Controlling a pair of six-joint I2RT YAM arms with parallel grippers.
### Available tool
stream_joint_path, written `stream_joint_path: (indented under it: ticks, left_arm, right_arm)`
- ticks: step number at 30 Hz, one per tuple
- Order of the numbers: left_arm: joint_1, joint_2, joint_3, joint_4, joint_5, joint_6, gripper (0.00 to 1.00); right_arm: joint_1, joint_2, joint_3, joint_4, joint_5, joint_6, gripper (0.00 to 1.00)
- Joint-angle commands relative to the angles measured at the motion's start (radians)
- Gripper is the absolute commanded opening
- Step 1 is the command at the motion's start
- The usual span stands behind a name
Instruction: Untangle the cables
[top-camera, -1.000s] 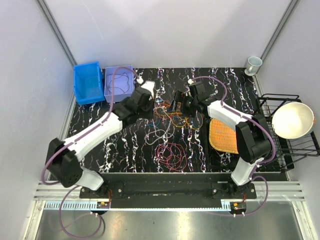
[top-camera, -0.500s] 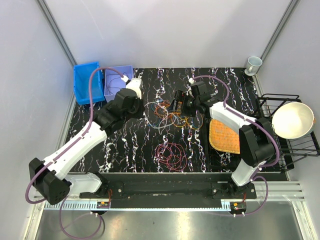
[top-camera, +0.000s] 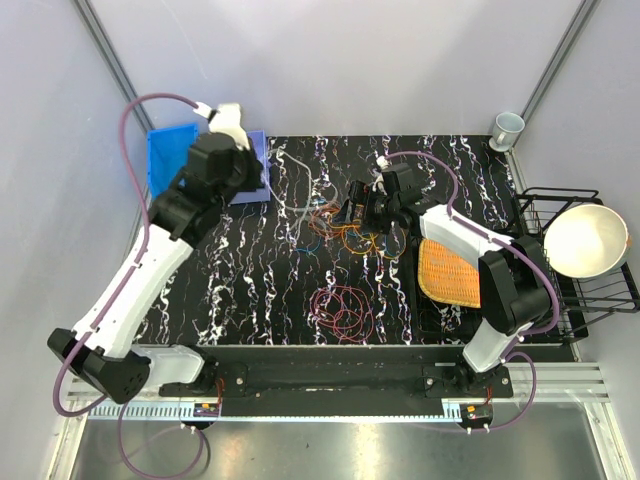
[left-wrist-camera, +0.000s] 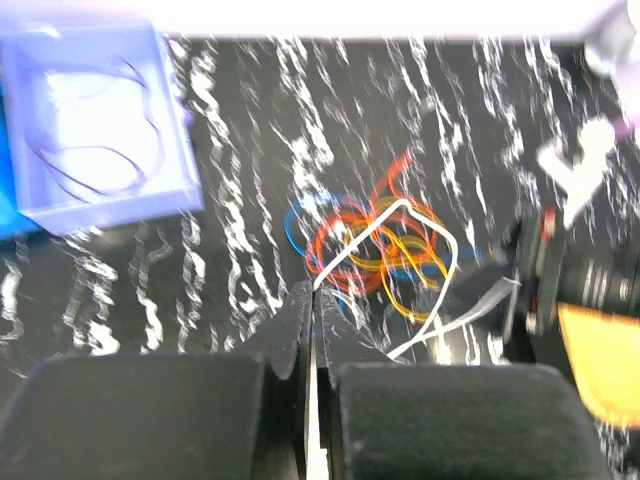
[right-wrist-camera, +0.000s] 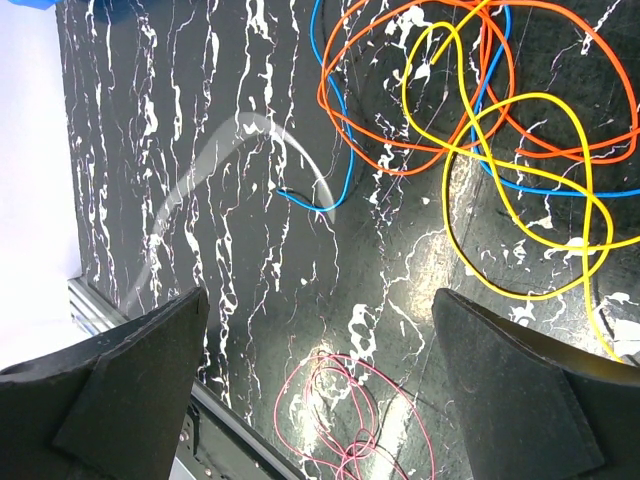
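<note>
Whitish thin cable (left-wrist-camera: 352, 253) is hanging from your pinching left gripper, clear of the orange-yellow-blue wire tangle (top-camera: 338, 222); your right gripper (top-camera: 360, 212) is hovering spread above it.

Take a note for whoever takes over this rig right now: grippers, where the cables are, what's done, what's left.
Left gripper: shut on the whitish cable, raised near the lavender bin; the cable hangs clear of the tangle.
Right gripper: open, hovering over the tangle, holding nothing.
Tangle, mid-table: orange cable, yellow cable and blue cable, interlooped.
Done: magenta-red cable lies apart on the near side; a thin dark loop lies in the bin.
Left: put the whitish cable aside, then separate orange, yellow and blue.
</note>
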Motion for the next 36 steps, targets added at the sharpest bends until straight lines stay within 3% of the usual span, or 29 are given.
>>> stream_joint_path:
  ticks: [1, 8, 16, 21, 30, 36]
  left_arm:
    - [0.086, 0.039, 0.109, 0.002, -0.003, 0.025, 0.0]
    - [0.258, 0.129, 0.285, 0.005, 0.027, -0.005, 0.0]
    - [0.385, 0.244, 0.51, 0.012, -0.094, 0.018, 0.0]
    - [0.502, 0.295, 0.586, 0.035, -0.095, -0.005, 0.0]
    - [0.7, 0.424, 0.661, 0.113, 0.016, -0.106, 0.0]
    - [0.74, 0.514, 0.767, 0.121, 0.037, -0.095, 0.0]
  right_arm:
    - [-0.004, -0.046, -0.008, 0.04, -0.019, -0.007, 1.0]
    - [-0.006, -0.056, -0.013, 0.045, -0.021, -0.009, 1.0]
    - [-0.004, -0.066, -0.018, 0.045, -0.042, -0.001, 1.0]
    - [-0.004, -0.059, -0.019, 0.046, -0.056, 0.007, 1.0]
    - [-0.004, -0.023, -0.021, 0.059, -0.088, 0.019, 1.0]
    - [-0.004, 0.001, -0.016, 0.062, -0.088, 0.019, 1.0]
